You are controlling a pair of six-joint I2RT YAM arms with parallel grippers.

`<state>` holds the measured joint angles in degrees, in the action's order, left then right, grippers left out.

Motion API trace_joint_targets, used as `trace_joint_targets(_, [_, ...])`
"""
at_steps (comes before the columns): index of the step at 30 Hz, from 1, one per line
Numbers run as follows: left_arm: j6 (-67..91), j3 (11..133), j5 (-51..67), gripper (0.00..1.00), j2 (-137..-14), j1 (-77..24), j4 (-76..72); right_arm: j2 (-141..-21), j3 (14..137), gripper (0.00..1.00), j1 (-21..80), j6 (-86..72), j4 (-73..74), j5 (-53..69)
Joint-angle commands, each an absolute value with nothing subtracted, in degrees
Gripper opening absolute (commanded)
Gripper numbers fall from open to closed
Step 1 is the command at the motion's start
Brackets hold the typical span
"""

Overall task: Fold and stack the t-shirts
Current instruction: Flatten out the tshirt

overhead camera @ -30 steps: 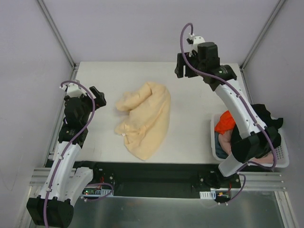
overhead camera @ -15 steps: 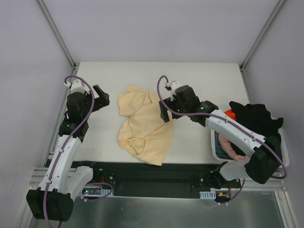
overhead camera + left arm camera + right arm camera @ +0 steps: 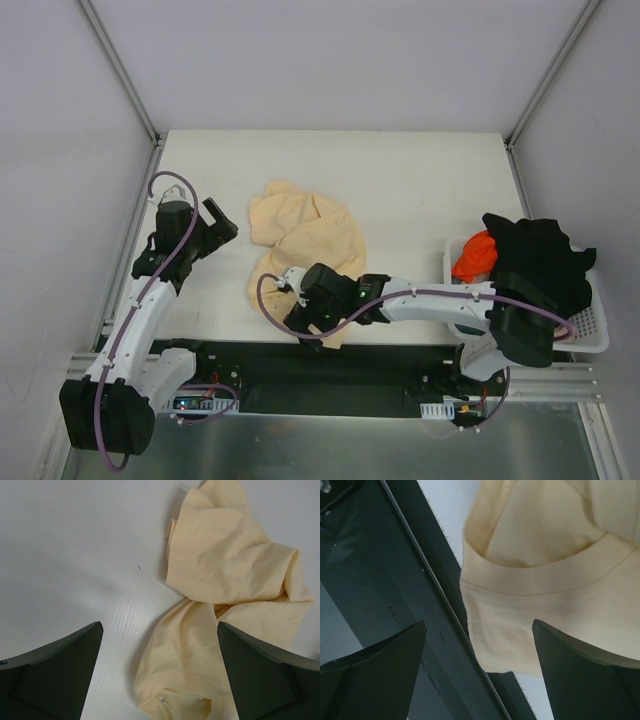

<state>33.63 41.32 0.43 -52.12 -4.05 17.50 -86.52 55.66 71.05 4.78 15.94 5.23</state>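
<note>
The right gripper (image 3: 310, 335), fingers spread wide, covers the near edge of the crumpled pale peach-yellow cloth t-shirt (image 3: 320, 235). The left gripper (image 3: 222, 220) hangs spread just beside it.

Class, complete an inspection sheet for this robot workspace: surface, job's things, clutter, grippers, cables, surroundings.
Surface: white table, flat.
Job's things: peach shirt crumpled mid-table, its near edge overhanging the black front rail; black shirt draped over the basket; orange shirt inside it. None folded.
Clutter: nothing seen beyond the white basket at the right near corner.
Grippers: left gripper open, holding nothing, beside the peach shirt; right gripper open above its collar at the front edge.
Cables: purple cables looped along both arms, no snag seen.
Surroundings: grey walls, metal frame posts.
</note>
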Motion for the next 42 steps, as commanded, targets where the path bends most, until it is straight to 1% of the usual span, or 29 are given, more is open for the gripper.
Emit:
trace_joint_targets(1, [36.7,42.4,2.8,0.99,-55.9,-3.9,20.2,-92.6,59.3,0.88,71.1,5.4,13.5,6.9])
trace_joint_targets(5, [35.9,44.3,1.2,0.99,-60.9,-3.9,22.1,-97.4,61.2,0.81,72.8,5.2,13.4,5.0])
trace_joint_targets(7, [35.7,45.5,1.0,0.99,-62.3,-3.9,22.5,-98.7,61.3,0.68,72.8,4.0,14.2,0.7])
trace_joint_targets(8, [35.7,45.9,1.1,0.99,-63.7,-3.9,22.8,-99.0,61.6,0.51,72.7,3.1,15.2,-2.8])
trace_joint_targets(9, [35.6,46.6,1.1,0.99,-64.4,-3.9,22.7,-98.7,61.8,0.22,72.7,0.9,16.0,-8.6])
trace_joint_targets(10, [35.6,46.9,1.2,0.99,-65.1,-3.9,22.7,-97.4,61.4,0.15,72.6,0.2,17.0,-11.1])
trace_joint_targets(12, [35.5,48.3,1.7,0.99,-67.6,-3.9,22.7,-94.8,60.3,0.07,71.3,-2.3,17.7,-14.7])
trace_joint_targets(15, [35.4,50.6,3.8,0.99,-71.3,-3.9,22.7,-88.2,57.4,0.03,68.2,-5.5,18.0,-16.0])
trace_joint_targets(17, [35.5,51.8,5.9,0.99,-74.3,-3.9,22.6,-82.7,55.0,0.02,65.8,-6.5,18.1,-16.5])
trace_joint_targets(20, [35.8,54.8,7.4,0.99,-79.3,-4.1,22.6,-78.0,52.0,0.01,61.5,-8.0,19.0,-16.8])
trace_joint_targets(21, [35.8,56.5,7.6,0.98,-80.8,-4.6,22.5,-75.1,51.3,0.01,60.1,-8.3,19.0,-15.2])
trace_joint_targets(24, [35.7,60.4,8.9,0.92,-87.3,-6.2,22.5,-71.6,48.4,0.01,55.0,-9.5,18.4,-12.1])
trace_joint_targets(25, [35.7,61.5,9.1,0.89,-89.0,-6.7,22.5,-71.1,47.6,0.01,54.1,-9.5,17.8,-11.3])
trace_joint_targets(26, [35.7,62.7,9.1,0.83,-92.5,-7.3,22.6,-70.7,47.2,0.01,52.7,-9.7,17.6,-10.8])
trace_joint_targets(28, [35.8,65.9,8.7,0.76,-95.8,-8.4,22.5,-70.9,46.3,0.01,52.1,-10.2,17.6,-10.9])
trace_joint_targets(29, [35.9,67.0,8.3,0.70,-98.8,-8.8,22.5,-71.2,46.1,0.01,51.9,-10.4,17.6,-10.7])
trace_joint_targets(30, [35.5,69.1,8.1,0.61,-100.4,-9.1,22.5,-71.5,46.1,0.01,51.8,-10.9,17.7,-10.0])
trace_joint_targets(31, [35.3,70.0,7.8,0.58,-101.8,-9.4,22.5,-72.3,46.1,0.01,51.7,-11.1,17.6,-9.8])
trace_joint_targets(32, [35.2,70.8,7.6,0.52,-104.2,-9.6,22.7,-72.5,46.0,0.01,51.7,-11.3,17.6,-9.6])
trace_joint_targets(33, [34.8,72.2,8.0,0.40,-105.3,-9.7,22.7,-72.8,45.9,0.01,51.7,-11.6,17.6,-9.8])
trace_joint_targets(36, [35.0,72.9,8.0,0.32,-107.4,-9.8,22.7,-72.8,45.9,0.01,51.4,-12.1,17.4,-10.5])
trace_joint_targets(38, [35.0,72.8,6.3,0.31,-107.9,-9.8,22.6,-72.5,46.2,0.01,51.2,-11.9,17.5,-10.7])
trace_joint_targets(39, [34.9,72.8,6.2,0.28,-108.1,-9.8,22.5,-72.4,46.5,0.01,51.1,-11.8,17.6,-10.9])
trace_joint_targets(40, [34.9,72.7,6.2,0.20,-108.4,-9.8,22.6,-72.3,46.6,0.01,50.7,-11.6,17.8,-11.1])
trace_joint_targets(42, [34.5,73.3,6.5,0.08,-109.1,-9.8,22.7,-72.2,47.4,0.01,50.5,-11.1,18.3,-11.3])
